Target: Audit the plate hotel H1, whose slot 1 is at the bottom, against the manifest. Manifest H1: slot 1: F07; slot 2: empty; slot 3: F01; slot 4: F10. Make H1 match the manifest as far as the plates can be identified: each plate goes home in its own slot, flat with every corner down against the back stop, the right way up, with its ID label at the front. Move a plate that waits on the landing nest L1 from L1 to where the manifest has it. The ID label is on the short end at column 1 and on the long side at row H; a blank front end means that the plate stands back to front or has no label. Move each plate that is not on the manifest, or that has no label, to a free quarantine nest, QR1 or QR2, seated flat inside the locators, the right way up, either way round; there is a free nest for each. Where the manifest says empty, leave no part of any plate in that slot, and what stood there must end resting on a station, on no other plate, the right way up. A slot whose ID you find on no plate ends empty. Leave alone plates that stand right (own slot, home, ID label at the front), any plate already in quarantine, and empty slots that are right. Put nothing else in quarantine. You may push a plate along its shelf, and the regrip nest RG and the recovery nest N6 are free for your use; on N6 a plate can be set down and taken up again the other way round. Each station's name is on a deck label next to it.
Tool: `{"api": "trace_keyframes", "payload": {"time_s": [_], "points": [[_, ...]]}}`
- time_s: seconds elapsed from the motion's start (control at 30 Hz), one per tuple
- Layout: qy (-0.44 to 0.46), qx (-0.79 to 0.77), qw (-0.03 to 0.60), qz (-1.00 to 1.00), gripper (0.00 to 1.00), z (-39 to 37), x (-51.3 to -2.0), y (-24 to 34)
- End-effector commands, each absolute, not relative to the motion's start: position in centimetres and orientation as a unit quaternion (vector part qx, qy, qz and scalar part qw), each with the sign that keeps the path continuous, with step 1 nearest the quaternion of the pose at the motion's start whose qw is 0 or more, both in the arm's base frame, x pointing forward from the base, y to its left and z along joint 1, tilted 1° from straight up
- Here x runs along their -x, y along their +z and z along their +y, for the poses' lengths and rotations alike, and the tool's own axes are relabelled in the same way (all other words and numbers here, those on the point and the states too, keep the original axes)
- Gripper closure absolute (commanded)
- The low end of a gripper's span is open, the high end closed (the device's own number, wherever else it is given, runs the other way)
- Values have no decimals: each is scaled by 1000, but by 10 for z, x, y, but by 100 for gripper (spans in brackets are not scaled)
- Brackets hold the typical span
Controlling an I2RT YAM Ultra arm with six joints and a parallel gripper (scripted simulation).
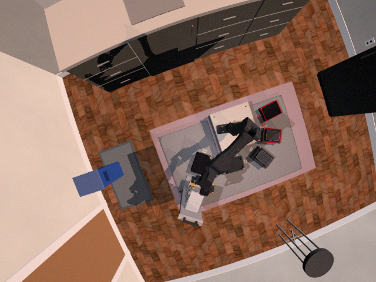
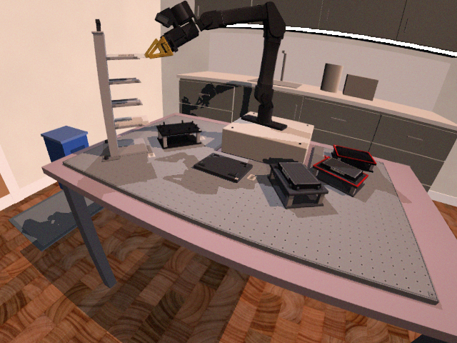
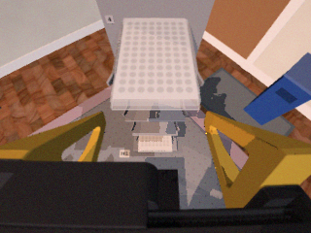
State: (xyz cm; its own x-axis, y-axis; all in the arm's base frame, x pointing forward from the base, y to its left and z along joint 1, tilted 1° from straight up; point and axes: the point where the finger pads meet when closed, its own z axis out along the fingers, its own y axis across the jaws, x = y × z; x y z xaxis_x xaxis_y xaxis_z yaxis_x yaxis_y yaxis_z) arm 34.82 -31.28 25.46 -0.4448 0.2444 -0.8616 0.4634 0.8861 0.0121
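Note:
The plate hotel H1 (image 2: 106, 92) (image 1: 185, 214) stands at the table's left end with four shelves. A pale well plate (image 3: 155, 63) (image 1: 194, 202) (image 2: 121, 56) lies the right way up on the top shelf, by a small tag reading 4 (image 3: 109, 19). I can make out no label on its near end. My gripper (image 3: 155, 116) (image 2: 159, 48) (image 1: 202, 189) is open and empty, just in front of that plate at its height, not touching it. A pale plate (image 3: 155, 143) (image 2: 127, 121) shows on the bottom shelf. What the middle shelves hold is unclear.
Two red-edged quarantine nests sit at the right: the near one (image 2: 341, 170) (image 1: 271, 135) holds a dark plate, the far one (image 2: 354, 153) (image 1: 271, 110) looks empty. A raised nest (image 2: 298, 191) carries a dark plate. A black legged nest (image 2: 178, 131) and a flat dark pad (image 2: 223, 166) lie mid-table.

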Motion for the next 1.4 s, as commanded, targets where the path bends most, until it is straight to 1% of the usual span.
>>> {"api": "trace_keyframes", "payload": {"time_s": [0.0, 0.73, 0.77, 1.37], "points": [[-118, -210, 491, 838, 0, -314, -350, 263], [-118, -210, 491, 837, 0, -325, -369, 261], [-118, -210, 491, 837, 14, -325, -369, 261], [-118, -210, 491, 837, 14, -325, -369, 261]]}}
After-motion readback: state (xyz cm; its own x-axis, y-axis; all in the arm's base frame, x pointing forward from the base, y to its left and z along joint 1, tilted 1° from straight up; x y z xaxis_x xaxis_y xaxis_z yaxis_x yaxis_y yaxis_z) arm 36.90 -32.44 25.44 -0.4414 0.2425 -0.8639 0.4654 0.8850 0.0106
